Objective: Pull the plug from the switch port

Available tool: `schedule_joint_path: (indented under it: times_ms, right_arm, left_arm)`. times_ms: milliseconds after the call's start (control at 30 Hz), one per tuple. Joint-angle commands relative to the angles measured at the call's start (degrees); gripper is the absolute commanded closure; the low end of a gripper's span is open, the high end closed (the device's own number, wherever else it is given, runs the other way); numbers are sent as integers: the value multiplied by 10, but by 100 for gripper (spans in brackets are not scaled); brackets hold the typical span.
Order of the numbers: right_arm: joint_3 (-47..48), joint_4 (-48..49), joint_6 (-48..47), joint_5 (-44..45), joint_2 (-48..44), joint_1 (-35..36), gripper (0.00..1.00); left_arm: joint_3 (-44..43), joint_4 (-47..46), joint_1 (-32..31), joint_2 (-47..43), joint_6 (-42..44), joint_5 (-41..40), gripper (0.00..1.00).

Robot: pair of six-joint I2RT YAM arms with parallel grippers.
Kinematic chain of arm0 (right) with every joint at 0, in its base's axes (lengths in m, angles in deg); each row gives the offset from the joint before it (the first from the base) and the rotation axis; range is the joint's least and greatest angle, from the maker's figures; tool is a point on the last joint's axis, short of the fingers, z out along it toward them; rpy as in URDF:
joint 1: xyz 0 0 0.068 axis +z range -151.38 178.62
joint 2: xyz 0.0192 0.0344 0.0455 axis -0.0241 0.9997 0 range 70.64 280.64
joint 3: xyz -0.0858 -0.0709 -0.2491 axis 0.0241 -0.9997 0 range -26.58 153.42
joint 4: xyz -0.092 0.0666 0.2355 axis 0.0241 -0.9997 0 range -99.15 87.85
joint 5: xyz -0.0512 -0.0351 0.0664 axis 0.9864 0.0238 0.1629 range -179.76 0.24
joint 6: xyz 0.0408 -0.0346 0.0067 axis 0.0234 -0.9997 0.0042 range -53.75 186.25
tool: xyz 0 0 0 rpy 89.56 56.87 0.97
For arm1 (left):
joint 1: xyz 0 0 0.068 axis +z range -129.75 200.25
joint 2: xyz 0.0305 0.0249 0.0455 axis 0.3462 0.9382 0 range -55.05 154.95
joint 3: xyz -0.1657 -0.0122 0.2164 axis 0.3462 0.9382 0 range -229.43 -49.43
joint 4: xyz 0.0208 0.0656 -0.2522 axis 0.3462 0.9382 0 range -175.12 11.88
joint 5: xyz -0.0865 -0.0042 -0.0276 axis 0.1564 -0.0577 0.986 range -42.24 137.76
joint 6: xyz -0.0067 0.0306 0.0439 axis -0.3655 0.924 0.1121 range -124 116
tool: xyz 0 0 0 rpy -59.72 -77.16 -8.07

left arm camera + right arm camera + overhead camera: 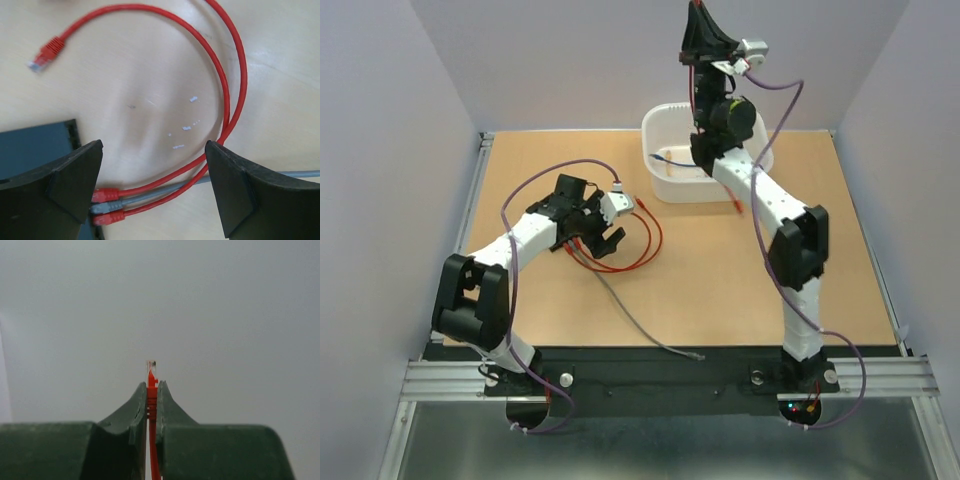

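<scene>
Now: left gripper [154, 167] nearest the switch [35, 145]

On the worktop [150, 90], the switch lies under the wide-spread left gripper, its seated plugs [106, 206] lying crosswise between the fingers [70, 180]; the right gripper [152, 390], high and far, clenches a loose red plug [151, 371]

Top camera: mounted high behind my arm bases, tilted down, whole table [720, 300] in frame, bases at 6 o'clock, back wall [570, 60] at 12. Left wrist camera: very close, looking down on the tabletop between its own fingers [70, 180]; red cables [225, 75] and the switch [30, 145] corner fill it. I find that patch just toward 9 o'clock of centre in the top view. Right wrist camera: faces a blank grey surface [200, 300], red plug [151, 377] close up
</scene>
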Motion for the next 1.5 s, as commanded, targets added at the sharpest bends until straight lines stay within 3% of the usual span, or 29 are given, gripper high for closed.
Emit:
schedule_joint_path:
  times_ms: [0, 33, 67, 167, 267, 367, 467, 867, 900, 1000, 1033, 1067, 1133, 1333, 1467]
  right_arm:
    - [207, -32, -9, -76, 148, -14, 100]
    - [274, -54, -10, -71, 184, -26, 100]
    - [419, -95, -9, -68, 264, -33, 100]
    - [505, -73, 19, -63, 325, -74, 100]
    - [368, -39, 73, -65, 287, -127, 100]
    - [346, -52, 115, -100, 321, -162, 100]
    - [319, -131, 111, -184, 340, -163, 100]
    - [104, -173, 147, -180, 310, -162, 99]
    - [86, -176, 157, -186, 297, -162, 77]
    - [71, -203, 175, -199, 275, -163, 47]
    - [65, -212, 193, -203, 255, -162, 32]
    - [59, -219, 201, -205, 245, -162, 27]
    - [36, -226, 220, -211, 209, -162, 20]
    - [7, -249, 245, -230, 135, -153, 13]
    - [-4, -322, 250, -243, 70, -127, 11]
  left_arm:
    - [-36, 33, 5, -30, -12, 24, 5]
    - [-39, 34, 5, -30, -13, 25, 5]
    - [-41, 37, 4, -30, -15, 25, 5]
    - [-38, 35, 5, -34, -17, 25, 5]
    - [-35, 32, 5, -35, -21, 27, 5]
    - [-31, 27, 5, -35, -24, 38, 5]
    - [-37, 26, 5, -30, -28, 37, 5]
    - [-44, 34, 6, -41, -29, 26, 5]
    - [-46, 35, 5, -43, -30, 24, 4]
    - [-54, 41, 6, -56, -31, 18, 3]
    - [-56, 41, 5, -60, -32, 13, 3]
    - [-58, 41, 6, -65, -32, 10, 2]
    - [-61, 40, 9, -69, -36, -1, 2]
    - [-73, 48, 26, -76, -40, -9, 2]
    - [-87, 47, 82, -73, -58, -10, 2]
